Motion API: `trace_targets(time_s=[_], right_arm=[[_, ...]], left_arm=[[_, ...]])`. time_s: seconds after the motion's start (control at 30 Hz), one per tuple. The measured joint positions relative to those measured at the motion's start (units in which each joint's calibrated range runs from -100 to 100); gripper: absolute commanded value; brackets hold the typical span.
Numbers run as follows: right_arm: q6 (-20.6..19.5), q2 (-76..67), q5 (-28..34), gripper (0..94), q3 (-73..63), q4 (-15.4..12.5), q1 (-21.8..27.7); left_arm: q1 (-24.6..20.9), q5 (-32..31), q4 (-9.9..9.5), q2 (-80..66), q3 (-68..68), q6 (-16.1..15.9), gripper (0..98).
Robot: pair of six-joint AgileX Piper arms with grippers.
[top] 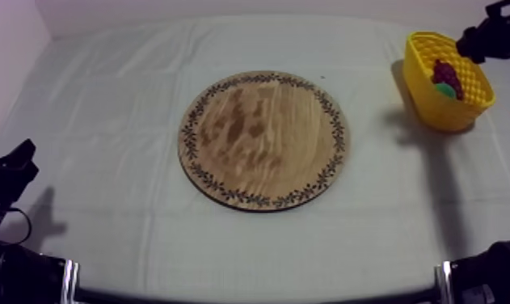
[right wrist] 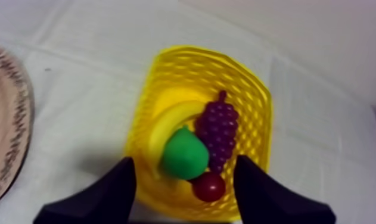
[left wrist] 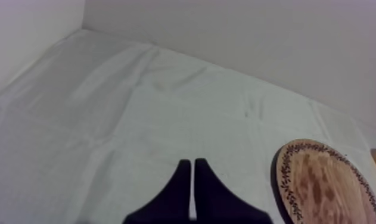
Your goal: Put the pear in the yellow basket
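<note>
The pear (right wrist: 184, 156) lies inside the yellow basket (right wrist: 190, 52), against the banana (right wrist: 166, 122) and grapes (right wrist: 217, 128), directly beneath my right pincer (right wrist: 185, 159), whose fingers stand apart and empty above it (the drop looks done). The wooden board (top: 263, 139), well apart from the basket, is bare. My left pincer (left wrist: 193, 162), pressed together, sits far from the basket.

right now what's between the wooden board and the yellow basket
Only bare cloth lies between the board and the basket, as the top view shows.
</note>
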Motion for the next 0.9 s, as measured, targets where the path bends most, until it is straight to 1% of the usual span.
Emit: trace_targets(time_s=[0.17, 0.3, 0.37, 0.5, 0.7, 0.9], right_arm=[[3.0, -15.13, -2.8, 41.1, 12.4, -2.99, -2.4], [5.98, -27.58, -2.91, 37.2, 22.58, -6.0, -3.31], [7.3, -33.36, -2.77, 33.8, 27.17, -7.41, -3.52], [8.69, -44.7, -2.65, 23.8, 35.96, -8.31, -3.95], [6.95, -58.77, -5.65, 10.5, 47.27, -8.31, -3.85], [3.75, -66.58, -5.5, 3.9, 52.27, -8.31, -3.51]], left_arm=[[0.0, 0.0, 0.0, 0.0, 0.0, 0.02, 0.1], [0.0, 0.0, 0.0, 0.0, 0.0, 0.0, 0.1], [0.0, 0.0, 0.0, 0.0, 0.0, 0.02, 0.1], [0.0, 0.0, 0.0, 0.0, 0.0, 0.02, 0.1], [0.0, 0.0, 0.0, 0.0, 0.0, 0.02, 0.1], [0.0, 0.0, 0.0, 0.0, 0.0, -0.01, 0.1]])
